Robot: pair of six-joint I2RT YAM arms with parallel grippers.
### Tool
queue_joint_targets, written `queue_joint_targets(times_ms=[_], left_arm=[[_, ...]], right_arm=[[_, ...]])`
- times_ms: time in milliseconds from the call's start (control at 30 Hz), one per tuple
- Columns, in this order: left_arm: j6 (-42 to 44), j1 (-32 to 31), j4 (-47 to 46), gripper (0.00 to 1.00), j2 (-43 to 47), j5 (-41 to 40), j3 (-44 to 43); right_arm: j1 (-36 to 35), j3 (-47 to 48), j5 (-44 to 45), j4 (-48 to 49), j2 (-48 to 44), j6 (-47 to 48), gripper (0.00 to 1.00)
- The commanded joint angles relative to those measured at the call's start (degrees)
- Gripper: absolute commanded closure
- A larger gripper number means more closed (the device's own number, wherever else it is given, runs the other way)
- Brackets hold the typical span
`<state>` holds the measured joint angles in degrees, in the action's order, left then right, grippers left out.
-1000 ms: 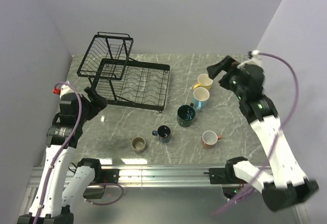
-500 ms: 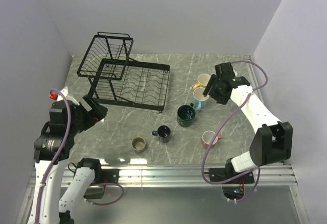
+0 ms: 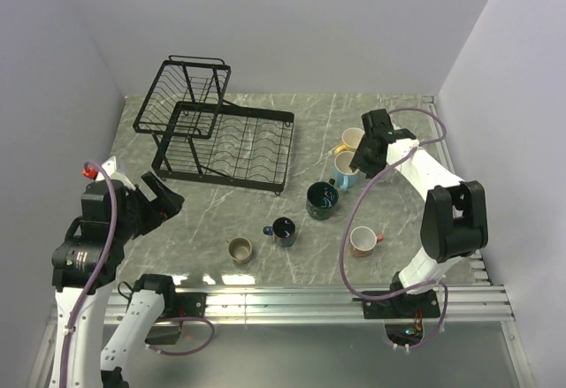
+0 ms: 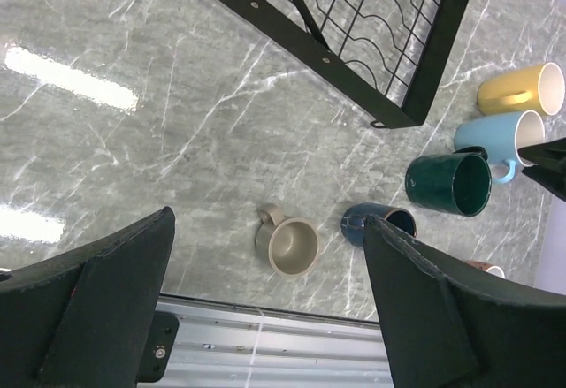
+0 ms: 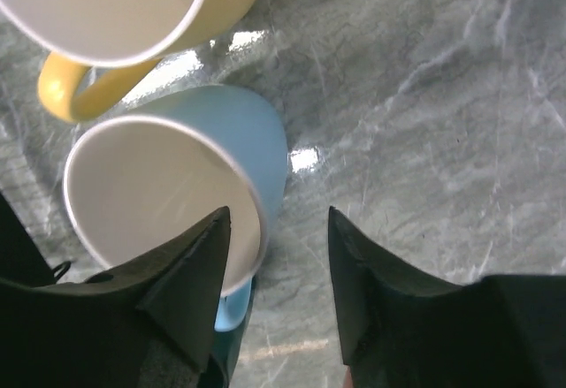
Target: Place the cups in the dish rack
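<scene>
- Cups, six handled ceramic mugs, all stood upright on the grey marbled counter (image 3: 212,216), none of them in the rack.
- The yellow mug (image 3: 352,138) stood at the far right, with the light blue mug (image 3: 347,171) just beside it on the near side.
- The large dark teal mug (image 3: 322,200) stood close to the light blue one, nearer and to its left.
- The small navy mug (image 3: 284,230) and the small olive-brown mug (image 3: 240,248) followed in a line toward the near left.
- The salmon-red mug with a white inside (image 3: 362,240) stood alone at the near right.
- The black wire two-tier dish rack (image 3: 252,145) sat at the far left, well apart from every mug, its raised basket on the far-left side.
- The right tool (image 5: 279,229) was open and astride the light blue mug's rim, one finger over its mouth and the other outside its wall.
- The left tool (image 4: 267,220) hung wide open above the near left of the counter, gripping nothing.
</scene>
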<state>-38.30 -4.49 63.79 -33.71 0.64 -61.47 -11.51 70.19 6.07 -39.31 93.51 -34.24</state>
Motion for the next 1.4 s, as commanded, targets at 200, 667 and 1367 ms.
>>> queue_joint_targets(times_ms=[200, 667, 1367], left_arm=[[2.1, -0.2, 3.0, 0.06, -0.1, -0.5, -4.7], [2.6, -0.1, 4.1, 0.06, -0.6, -0.5, -7.6], [-18.4, -0.2, -27.5, 0.01, -11.3, 33.9, -25.1]], right_arm=[[0.4, 3.2, 2.2, 3.3, 3.6, 0.2, 0.64], [-0.1, 2.7, 2.8, 2.2, 0.5, 1.5, 1.0], [-0.7, 10.8, -41.6, 8.1, -27.9, -11.0, 1.0]])
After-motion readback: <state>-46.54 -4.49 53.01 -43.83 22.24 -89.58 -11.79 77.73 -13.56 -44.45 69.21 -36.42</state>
